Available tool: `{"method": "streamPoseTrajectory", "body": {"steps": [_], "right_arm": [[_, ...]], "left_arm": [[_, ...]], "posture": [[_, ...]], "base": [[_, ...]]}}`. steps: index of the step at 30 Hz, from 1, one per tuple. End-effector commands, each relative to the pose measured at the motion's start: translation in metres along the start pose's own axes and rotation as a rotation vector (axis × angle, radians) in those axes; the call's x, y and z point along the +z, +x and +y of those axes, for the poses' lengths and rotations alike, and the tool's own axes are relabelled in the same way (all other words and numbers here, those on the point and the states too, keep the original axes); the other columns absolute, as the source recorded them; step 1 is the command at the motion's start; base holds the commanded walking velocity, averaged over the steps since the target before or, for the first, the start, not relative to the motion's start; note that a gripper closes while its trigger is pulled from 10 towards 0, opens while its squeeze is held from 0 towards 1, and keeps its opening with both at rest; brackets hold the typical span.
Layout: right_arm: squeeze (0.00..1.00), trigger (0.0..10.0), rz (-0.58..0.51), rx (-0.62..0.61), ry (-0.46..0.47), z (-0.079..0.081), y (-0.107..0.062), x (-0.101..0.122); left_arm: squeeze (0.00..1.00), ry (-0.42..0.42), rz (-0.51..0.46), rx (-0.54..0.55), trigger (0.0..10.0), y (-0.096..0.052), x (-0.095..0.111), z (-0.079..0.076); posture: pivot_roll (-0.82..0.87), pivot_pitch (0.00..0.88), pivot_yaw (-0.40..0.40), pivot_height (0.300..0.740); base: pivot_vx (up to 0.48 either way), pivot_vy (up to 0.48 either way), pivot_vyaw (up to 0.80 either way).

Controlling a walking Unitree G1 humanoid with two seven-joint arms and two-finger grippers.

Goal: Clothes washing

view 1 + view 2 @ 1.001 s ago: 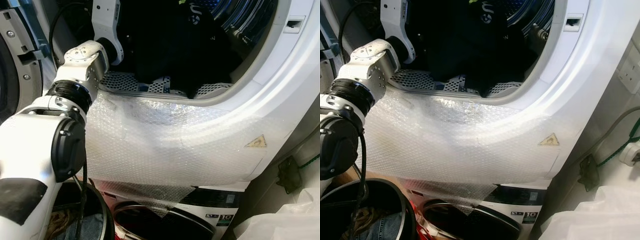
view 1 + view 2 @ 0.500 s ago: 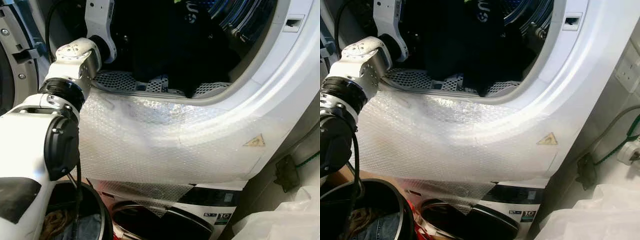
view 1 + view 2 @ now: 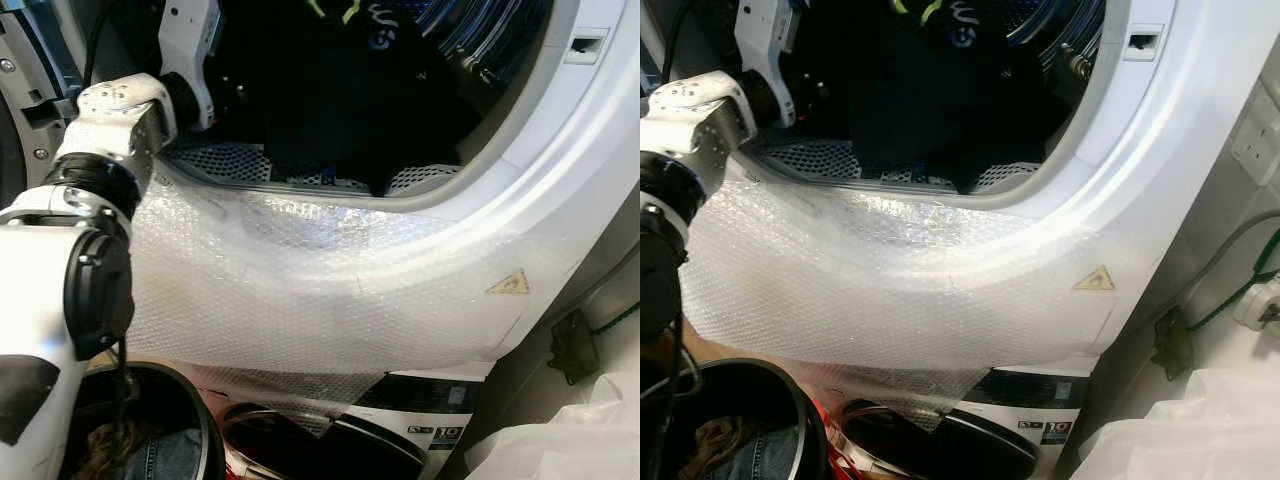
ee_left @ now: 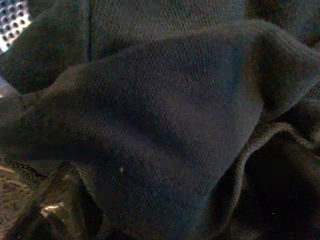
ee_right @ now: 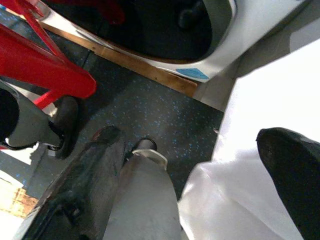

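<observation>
A pile of black clothes [image 3: 340,90] hangs and lies in the open drum of the upper washing machine [image 3: 560,150], with a printed logo and a green-yellow trim [image 3: 330,10] at the top. My left arm [image 3: 120,110] reaches over the drum's rim into the left side of the opening; its hand is hidden among the clothes. Dark knit fabric [image 4: 165,125] lies right up against the left wrist camera. My right gripper [image 5: 190,180] hangs low over the floor, open and holding nothing.
Bubble wrap [image 3: 320,300] covers the machine's front below the opening. A black basket [image 3: 170,440] with jeans stands at the lower left. A second machine's door [image 3: 340,445] sits below. A white plastic bag [image 3: 1200,430] and wall cables [image 3: 1250,290] are on the right.
My left arm has swung to the left along the drum's rim. The black garment has shifted with it, and more of its green-yellow trim shows.
</observation>
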State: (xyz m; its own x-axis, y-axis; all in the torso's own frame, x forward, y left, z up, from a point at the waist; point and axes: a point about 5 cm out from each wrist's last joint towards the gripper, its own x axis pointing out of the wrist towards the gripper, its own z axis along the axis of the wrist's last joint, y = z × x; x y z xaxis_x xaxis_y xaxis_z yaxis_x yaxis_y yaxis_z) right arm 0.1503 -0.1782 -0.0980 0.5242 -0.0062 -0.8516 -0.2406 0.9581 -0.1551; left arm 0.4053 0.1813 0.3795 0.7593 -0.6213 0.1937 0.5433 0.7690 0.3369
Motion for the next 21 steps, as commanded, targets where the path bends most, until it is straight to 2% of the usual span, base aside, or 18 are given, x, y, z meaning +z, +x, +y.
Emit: {"method": "streamPoseTrajectory", "body": {"steps": [1, 5, 8, 12, 16, 17, 18, 19, 21], "right_arm": [[0.00, 10.0, 0.007, 0.007, -0.003, 0.003, 0.001, 0.001], [0.00, 10.0, -0.002, 0.016, 0.000, 0.007, 0.002, 0.007], [0.00, 10.0, -0.003, 0.019, 0.000, 0.008, 0.002, 0.008], [0.00, 10.0, -0.003, 0.026, -0.006, 0.009, 0.003, 0.011], [0.00, 10.0, -0.007, 0.035, -0.014, 0.011, 0.004, 0.016], [0.00, 10.0, -0.007, 0.035, -0.014, 0.011, 0.004, 0.017], [0.00, 10.0, -0.009, 0.037, -0.016, 0.011, 0.004, 0.018], [0.00, 10.0, -0.010, 0.039, -0.018, 0.012, 0.004, 0.018], [0.00, 10.0, -0.016, 0.046, -0.024, 0.013, 0.005, 0.021]], "left_arm": [[1.00, 0.049, 0.004, -0.023, 10.0, -0.008, 0.004, 0.006], [1.00, 0.107, 0.017, -0.134, 10.0, -0.025, 0.006, 0.013], [1.00, 0.136, 0.014, -0.162, 10.0, -0.030, 0.010, 0.015], [1.00, 0.185, 0.057, -0.196, 10.0, -0.037, 0.010, 0.019], [1.00, 0.246, 0.160, -0.327, 10.0, -0.051, 0.006, 0.020], [0.93, 0.248, 0.166, -0.338, 10.0, -0.052, 0.006, 0.020], [0.39, 0.254, 0.190, -0.371, 10.0, -0.054, 0.005, 0.019], [0.00, 0.275, 0.219, -0.410, 10.0, -0.056, 0.004, 0.018], [0.00, 0.284, 0.280, -0.521, 10.0, -0.062, 0.001, 0.015]], "posture": [[0.00, 0.000, 0.048, 0.740], [0.03, 0.000, 0.051, 0.740], [0.04, 0.000, 0.049, 0.740], [0.07, 0.000, 0.049, 0.740], [0.09, 0.000, 0.048, 0.740], [0.10, 0.000, 0.047, 0.740], [0.10, 0.000, 0.047, 0.740], [0.10, 0.000, 0.048, 0.740], [0.12, 0.000, 0.044, 0.740]], "base": [[0.000, 0.000, 0.00], [0.000, 0.000, 0.00], [0.000, 0.000, 0.00], [0.000, 0.000, 0.00], [0.000, 0.000, 0.00], [0.000, 0.000, 0.00], [0.000, 0.000, 0.00], [0.000, 0.000, 0.00], [0.000, 0.000, 0.00]]}}
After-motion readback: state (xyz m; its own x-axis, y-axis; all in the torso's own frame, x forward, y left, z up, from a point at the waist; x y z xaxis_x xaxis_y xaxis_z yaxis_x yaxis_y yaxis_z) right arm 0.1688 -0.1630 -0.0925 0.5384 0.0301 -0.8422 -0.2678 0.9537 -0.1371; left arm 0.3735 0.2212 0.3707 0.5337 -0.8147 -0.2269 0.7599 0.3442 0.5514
